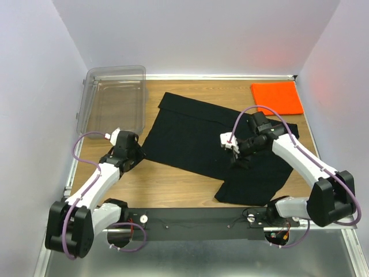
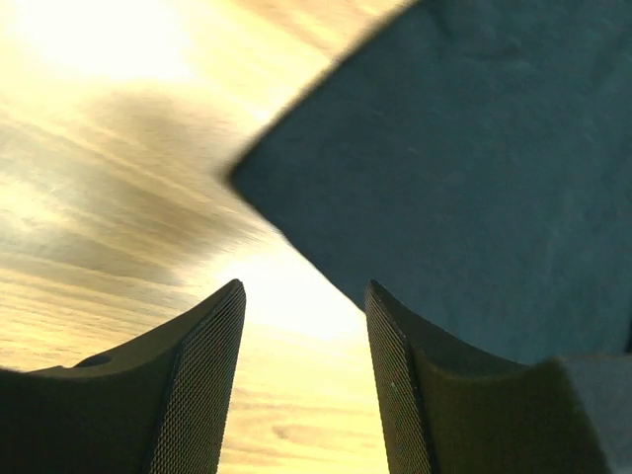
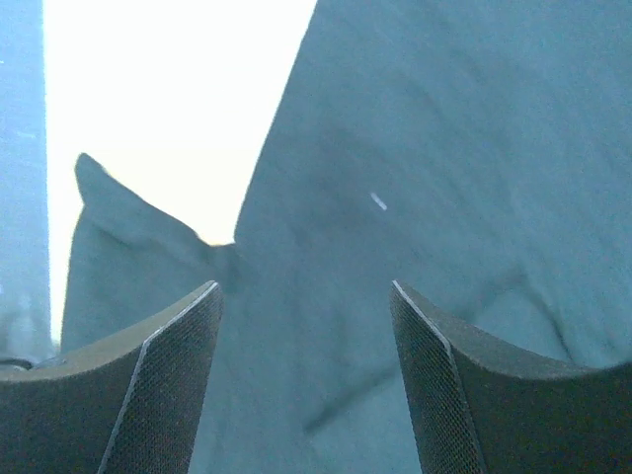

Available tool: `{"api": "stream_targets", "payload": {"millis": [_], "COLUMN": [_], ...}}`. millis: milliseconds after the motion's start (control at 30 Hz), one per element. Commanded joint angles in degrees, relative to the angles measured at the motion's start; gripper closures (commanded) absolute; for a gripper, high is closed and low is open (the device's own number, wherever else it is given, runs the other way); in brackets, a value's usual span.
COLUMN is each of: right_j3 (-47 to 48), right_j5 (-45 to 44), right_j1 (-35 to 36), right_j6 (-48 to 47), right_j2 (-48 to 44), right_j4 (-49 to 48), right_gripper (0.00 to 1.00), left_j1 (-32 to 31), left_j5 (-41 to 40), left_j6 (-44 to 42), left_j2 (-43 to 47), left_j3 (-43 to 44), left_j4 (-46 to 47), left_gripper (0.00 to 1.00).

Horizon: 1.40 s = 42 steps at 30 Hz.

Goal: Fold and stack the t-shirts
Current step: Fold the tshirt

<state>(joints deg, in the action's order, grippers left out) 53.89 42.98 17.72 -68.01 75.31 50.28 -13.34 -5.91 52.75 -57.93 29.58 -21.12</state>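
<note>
The black t-shirt (image 1: 196,138) lies spread over the middle of the table, one flap reaching toward the front edge. The orange t-shirt (image 1: 277,97) lies folded at the back right corner. My left gripper (image 1: 134,157) sits low at the black shirt's left corner. In the left wrist view it (image 2: 304,286) is open, with bare wood between its fingers and the shirt's corner (image 2: 464,168) just ahead and to the right. My right gripper (image 1: 237,157) hovers over the shirt's right half. It (image 3: 304,286) is open with only black cloth (image 3: 425,168) below.
A clear plastic bin (image 1: 112,101) stands at the back left, close behind my left arm. White walls close in the table on three sides. Bare wood (image 1: 173,187) shows between the shirt and the front rail.
</note>
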Motion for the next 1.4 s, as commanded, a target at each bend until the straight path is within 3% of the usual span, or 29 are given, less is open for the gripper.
{"api": "stream_targets", "payload": {"millis": [0, 233, 400, 500, 600, 633, 733, 900, 1067, 1200, 1367], "right_j3": [-1.42, -3.09, -4.49, -4.4, -5.55, -6.51, -7.48, -8.18, -10.55, -13.1, -14.86], "right_j5": [5.79, 4.49, -1.23, -2.9, -3.25, -3.78, -4.4, -4.57, -4.57, -6.06, -10.88], "right_j1": [2.68, 2.68, 3.46, 5.74, 9.08, 10.05, 12.69, 14.71, 19.19, 27.79, 30.8], "right_j6": [-1.52, 1.65, -7.03, -10.64, -12.41, -12.59, -12.68, -12.94, -11.63, -4.09, 0.68], "right_j2": [-2.27, -6.48, -8.07, -7.02, -6.58, -6.58, -5.88, -6.22, -6.49, -5.62, -5.52], "right_j4": [1.58, 0.52, 4.29, 8.6, 10.19, 10.01, 9.57, 10.27, 10.46, 5.89, 2.46], "right_gripper": [0.25, 0.25, 0.24, 0.24, 0.25, 0.25, 0.26, 0.27, 0.31, 0.35, 0.42], "left_j1": [0.42, 0.51, 0.51, 0.51, 0.51, 0.51, 0.51, 0.51, 0.6, 0.6, 0.6], "left_j5": [-8.06, -11.3, -15.88, -15.97, -15.27, -14.92, -11.94, -5.69, -4.46, -2.01, 2.04], "left_j6": [7.71, 11.32, 12.02, 11.85, 10.62, 9.05, 6.15, 0.69, 1.56, 1.48, 0.86], "left_j2": [-4.2, -10.62, -15.1, -16.68, -16.95, -16.78, -15.2, -6.26, 0.7, 0.28, -1.92], "left_j3": [0.47, -0.58, 1.0, 1.44, 0.83, 0.48, -0.4, -0.76, 1.88, 4.08, 4.96], "left_j4": [1.52, 3.1, 5.04, 6.62, 8.73, 10.04, 13.37, 14.89, 11.02, 10.49, 11.89], "left_gripper": [0.42, 0.44, 0.48, 0.58, 0.81, 0.93, 1.0, 1.0, 1.0, 1.0, 1.0]}}
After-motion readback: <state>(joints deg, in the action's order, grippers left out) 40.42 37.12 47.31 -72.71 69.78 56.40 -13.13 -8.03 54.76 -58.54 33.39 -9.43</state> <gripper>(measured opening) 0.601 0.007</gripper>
